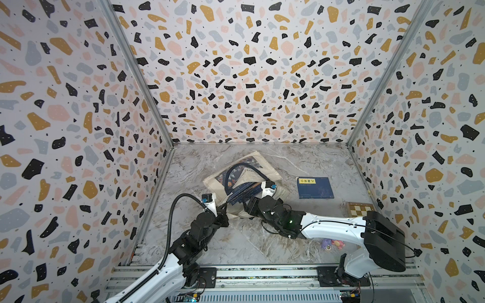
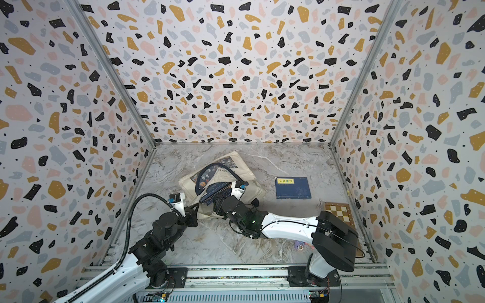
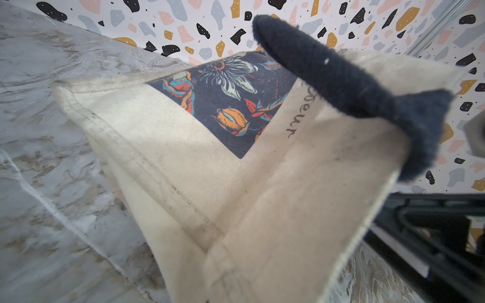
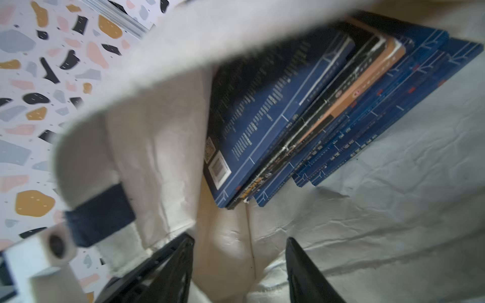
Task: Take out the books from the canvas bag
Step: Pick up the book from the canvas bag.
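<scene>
books (image 4: 315,118) stacked inside bag (image 1: 265,164)
left claw (image 1: 224,210) pinched shut on bag edge; right claw (image 4: 239,240) half open, empty, near books

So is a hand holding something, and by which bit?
The left hand pinches the canvas bag by its upper mouth edge. The right hand is open inside, holding nothing.

Left arm reaches in from its base, elbow bent; left gripper (image 1: 223,210) pinched shut on the canvas bag (image 1: 265,168) rim. Right arm stretched low across the surface; right gripper (image 4: 238,262) fingers (image 4: 301,262) apart, gripping nothing.
</scene>
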`<state>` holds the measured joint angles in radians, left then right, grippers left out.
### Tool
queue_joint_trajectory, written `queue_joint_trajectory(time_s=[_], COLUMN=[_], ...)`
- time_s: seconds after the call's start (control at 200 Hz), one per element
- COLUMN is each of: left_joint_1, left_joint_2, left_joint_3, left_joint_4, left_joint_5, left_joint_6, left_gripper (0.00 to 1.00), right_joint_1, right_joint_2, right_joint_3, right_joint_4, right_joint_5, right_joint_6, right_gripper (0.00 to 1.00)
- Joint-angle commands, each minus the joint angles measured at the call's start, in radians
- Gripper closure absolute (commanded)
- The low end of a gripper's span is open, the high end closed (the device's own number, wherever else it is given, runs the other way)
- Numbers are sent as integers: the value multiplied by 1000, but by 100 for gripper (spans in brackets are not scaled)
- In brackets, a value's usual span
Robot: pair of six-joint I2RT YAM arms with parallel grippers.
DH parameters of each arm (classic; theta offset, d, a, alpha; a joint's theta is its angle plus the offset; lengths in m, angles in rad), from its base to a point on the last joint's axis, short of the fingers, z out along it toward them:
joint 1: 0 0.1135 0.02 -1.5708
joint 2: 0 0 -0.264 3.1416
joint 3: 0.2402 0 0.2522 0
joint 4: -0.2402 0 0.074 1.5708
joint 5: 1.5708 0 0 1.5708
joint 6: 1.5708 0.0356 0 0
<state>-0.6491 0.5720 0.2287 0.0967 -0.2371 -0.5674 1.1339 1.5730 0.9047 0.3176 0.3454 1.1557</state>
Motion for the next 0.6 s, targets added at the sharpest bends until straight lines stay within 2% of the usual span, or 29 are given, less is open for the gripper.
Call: queue_joint_trajectory(time_s=[0.0, 0.225, 0.596], left_joint_1=[1, 0, 1], left_joint_2=[-20, -24, -20], left_joint_3=[2, 1, 4], left_joint_4=[38, 38, 33], left_joint_5=[16, 12, 7], left_joint_6=[12, 16, 21], left_gripper=[100, 100, 100], right_joint_1=[-4, -57, -127], right_joint_2=[48, 147, 283], right_joint_3=[64, 155, 240], right_joint_4=[0, -3, 64], right_joint_5=[-16, -82, -122], right_joint_6=[-10, -37, -100], right_gripper=[45, 49, 54])
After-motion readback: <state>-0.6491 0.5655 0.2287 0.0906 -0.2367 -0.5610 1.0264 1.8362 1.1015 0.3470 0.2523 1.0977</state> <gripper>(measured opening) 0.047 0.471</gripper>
